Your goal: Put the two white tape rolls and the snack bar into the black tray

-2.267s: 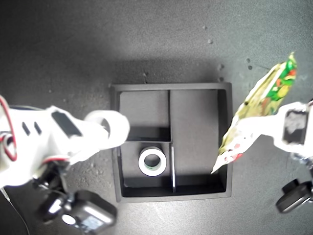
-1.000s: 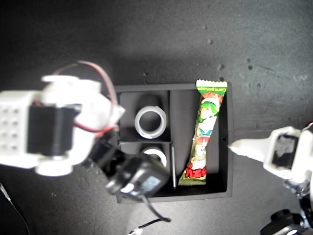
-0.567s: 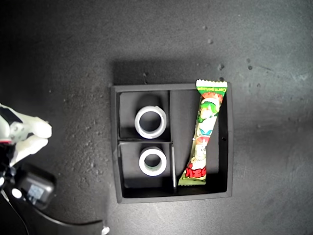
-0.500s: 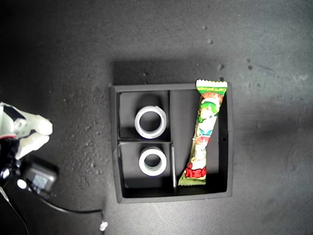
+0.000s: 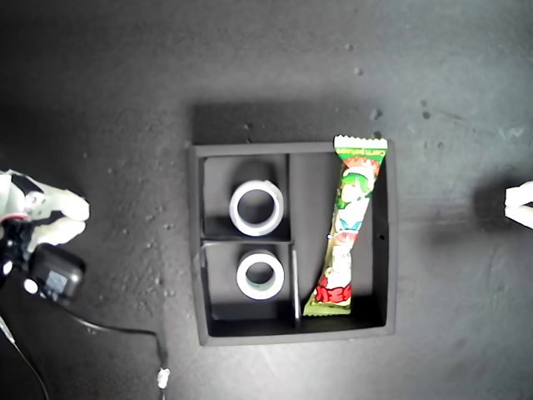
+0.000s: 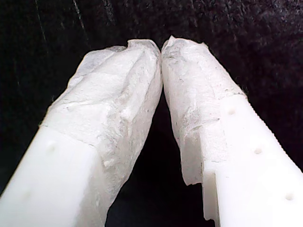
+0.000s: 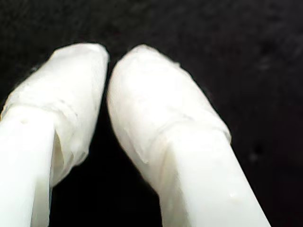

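1. My first gripper (image 6: 161,47), its white jaws wrapped in white tape, is pinched together at the tips with nothing between them; only the dark mat lies below it.
2. My second gripper (image 7: 108,61) is likewise closed and empty, its taped tips touching or nearly so.
3. In the exterior view a white arm part shows at each side edge, both well apart from the tray. I cannot tell which arm is which.
4. The square black tray with raised walls (image 5: 196,242) sits mid-mat. One white ring-shaped tape roll (image 5: 256,207) lies in one small compartment, and the other white tape roll (image 5: 260,275), with a greenish core, lies in the neighbouring one.
5. The long green-and-white snack bar packet (image 5: 346,229) lies in the long compartment, its top crimp resting on the tray's rim.
6. I judge the task done, with nothing left outside.
7. Print on the wrapper is too small to read.
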Action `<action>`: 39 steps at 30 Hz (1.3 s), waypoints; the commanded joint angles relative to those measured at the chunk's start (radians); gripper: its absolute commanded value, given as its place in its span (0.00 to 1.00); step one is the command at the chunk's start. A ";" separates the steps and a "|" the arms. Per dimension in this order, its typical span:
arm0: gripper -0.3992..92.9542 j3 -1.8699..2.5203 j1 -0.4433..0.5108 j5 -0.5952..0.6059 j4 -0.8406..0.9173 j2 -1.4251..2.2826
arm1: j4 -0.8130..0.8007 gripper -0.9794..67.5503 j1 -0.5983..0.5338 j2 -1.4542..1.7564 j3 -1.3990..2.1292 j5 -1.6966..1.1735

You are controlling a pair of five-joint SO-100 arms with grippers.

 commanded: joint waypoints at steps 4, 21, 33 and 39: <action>0.00 0.063 0.020 -0.023 0.021 0.071 | 0.094 0.01 0.014 0.011 0.015 -0.063; 0.01 0.126 -0.015 0.133 0.160 0.071 | 0.316 0.02 0.038 0.006 0.015 -0.198; 0.01 0.126 -0.005 0.173 0.163 0.071 | 0.314 0.02 0.020 0.009 0.015 -0.198; 0.01 0.126 -0.005 0.173 0.163 0.071 | 0.314 0.02 0.018 0.009 0.015 -0.198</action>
